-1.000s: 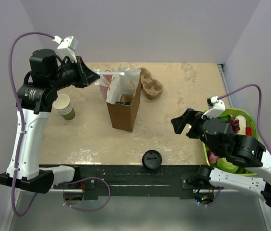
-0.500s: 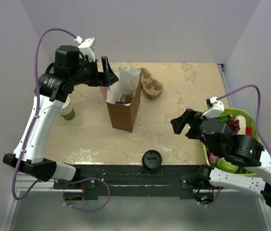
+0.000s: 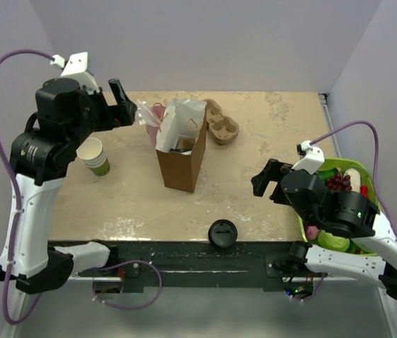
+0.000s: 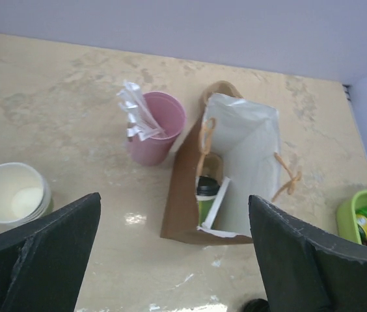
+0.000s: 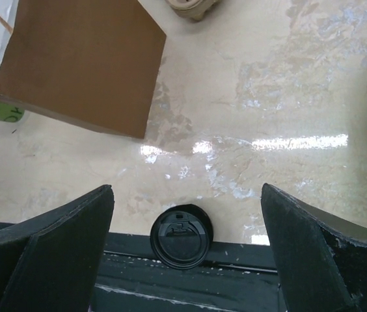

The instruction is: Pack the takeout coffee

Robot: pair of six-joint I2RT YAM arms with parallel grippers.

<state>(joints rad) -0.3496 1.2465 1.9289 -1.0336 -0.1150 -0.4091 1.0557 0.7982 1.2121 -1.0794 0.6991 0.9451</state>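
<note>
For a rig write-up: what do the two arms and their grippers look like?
The left arm and right arm are white shells with black joint housings. The left gripper and right gripper have broad matte-black fingers. Purple cables run to white wrist cameras.

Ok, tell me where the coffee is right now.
In the left wrist view the coffee stands inside the brown bag at mid-table, just right of the pink tumbler.

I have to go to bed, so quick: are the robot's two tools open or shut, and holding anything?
Left tool: open, holding nothing.
Right tool: open, holding nothing.
</note>
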